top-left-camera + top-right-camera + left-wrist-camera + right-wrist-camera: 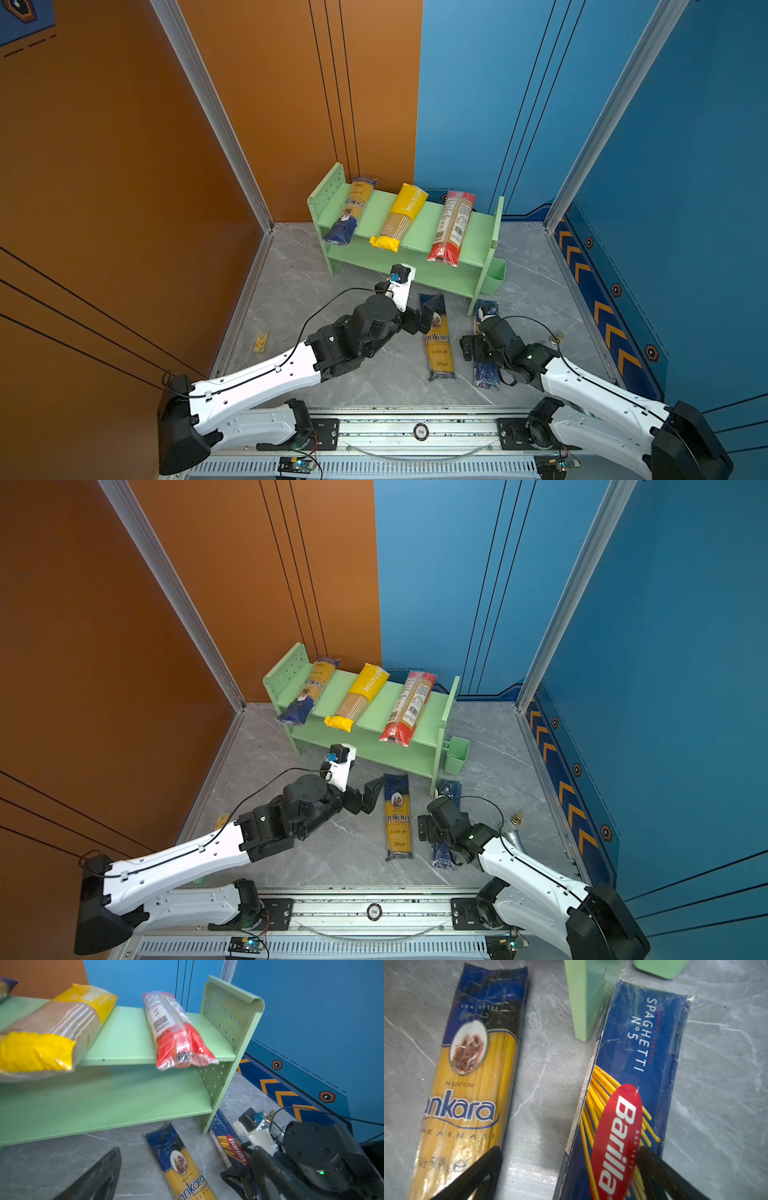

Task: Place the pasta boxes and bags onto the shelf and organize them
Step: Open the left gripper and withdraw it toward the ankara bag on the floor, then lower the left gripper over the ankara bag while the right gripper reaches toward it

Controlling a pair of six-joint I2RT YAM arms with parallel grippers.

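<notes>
Lower shelf tier (444,274) lies open under three bags (401,216).

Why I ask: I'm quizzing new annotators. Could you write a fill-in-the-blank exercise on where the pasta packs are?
1. The top tier of the shelf holds ____ pasta packs.
2. The clear bag nearest the small bin has ____ ends.
3. Beside the Ankara bag, off the shelf, lies a dark blue box branded ____.
4. The left gripper and right gripper both stand ____.
Missing words: three; red; Barilla; open.

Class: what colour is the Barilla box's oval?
Red oval logo on dark blue box; right wrist view.
</notes>
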